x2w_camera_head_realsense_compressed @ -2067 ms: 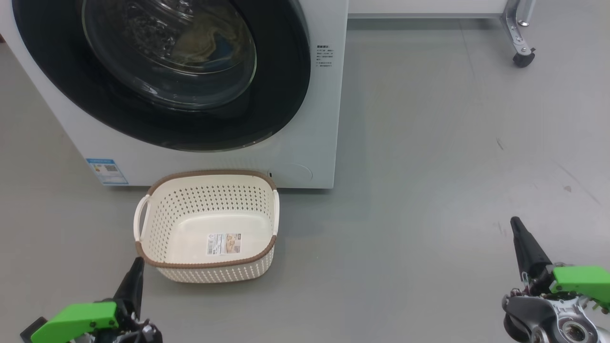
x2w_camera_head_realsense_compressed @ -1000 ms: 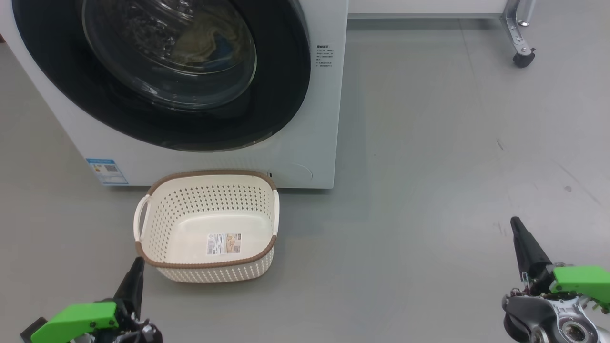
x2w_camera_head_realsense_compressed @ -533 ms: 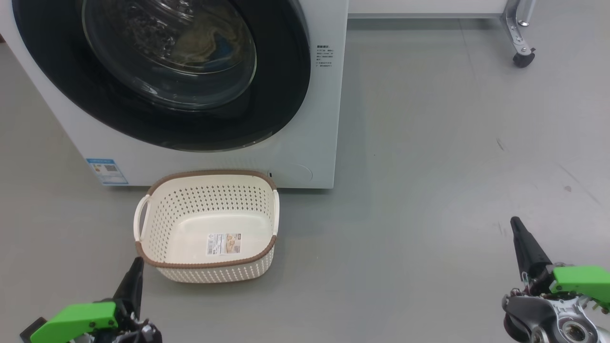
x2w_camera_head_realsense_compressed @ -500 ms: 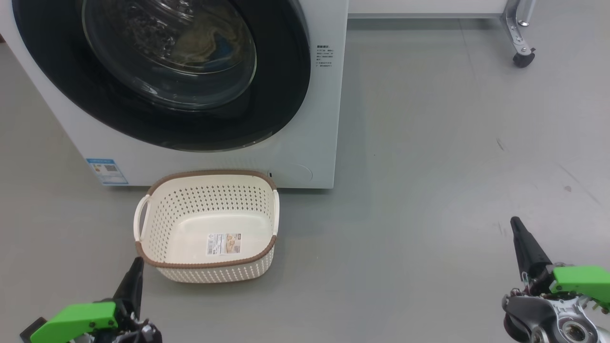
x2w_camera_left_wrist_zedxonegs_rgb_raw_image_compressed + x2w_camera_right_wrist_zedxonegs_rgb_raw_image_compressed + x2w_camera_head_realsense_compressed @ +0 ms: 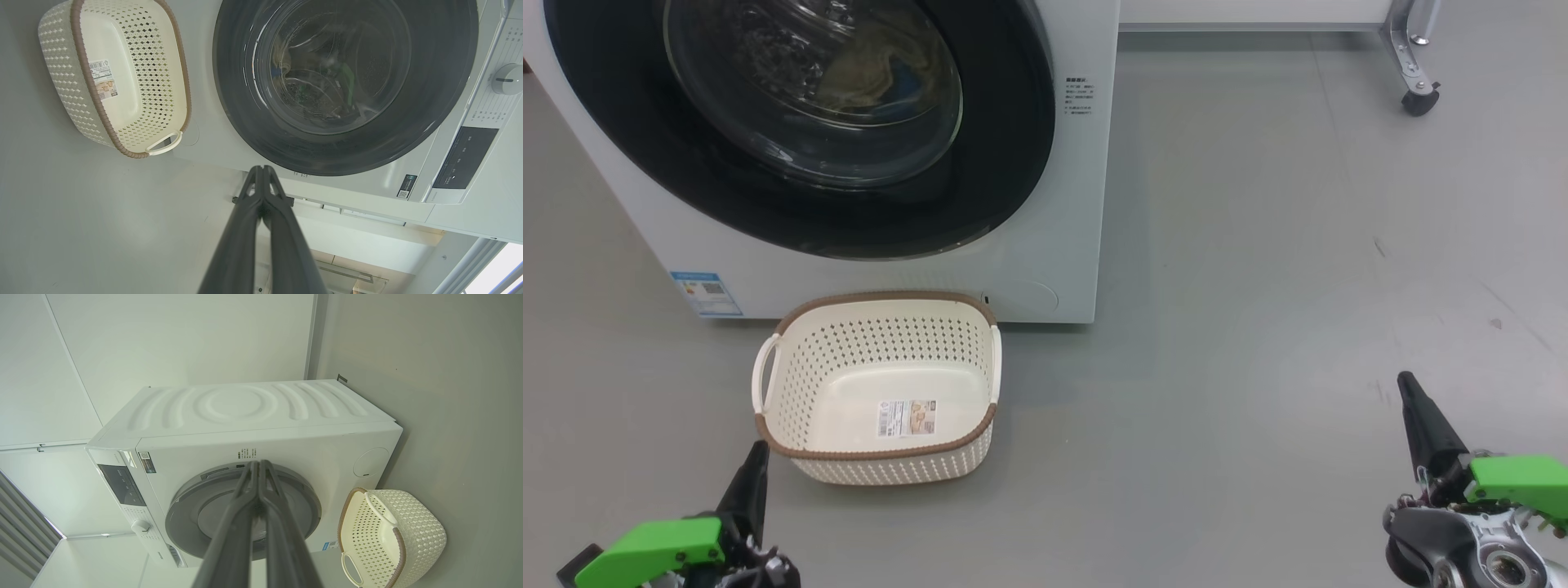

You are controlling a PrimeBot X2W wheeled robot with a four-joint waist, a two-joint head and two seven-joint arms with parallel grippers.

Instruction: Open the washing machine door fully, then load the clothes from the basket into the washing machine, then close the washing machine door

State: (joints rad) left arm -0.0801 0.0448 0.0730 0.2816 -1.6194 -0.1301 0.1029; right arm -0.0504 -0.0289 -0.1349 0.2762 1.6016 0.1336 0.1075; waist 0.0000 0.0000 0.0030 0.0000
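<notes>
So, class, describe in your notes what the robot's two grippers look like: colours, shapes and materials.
The left gripper and right gripper each have two long, dark grey fingers that taper to a narrow point. Behind each sits a bright green plastic block. The right wrist also shows a rounded black and silver metal housing.

You have open floor [image 5: 1258, 327] right of the washing machine [image 5: 1086, 204], clear out to the caster [image 5: 1419, 100] at the floor's far right. The basket [image 5: 890, 467] sits just before the machine's front, below the shut door [image 5: 1013, 163], crowding any low approach there.
</notes>
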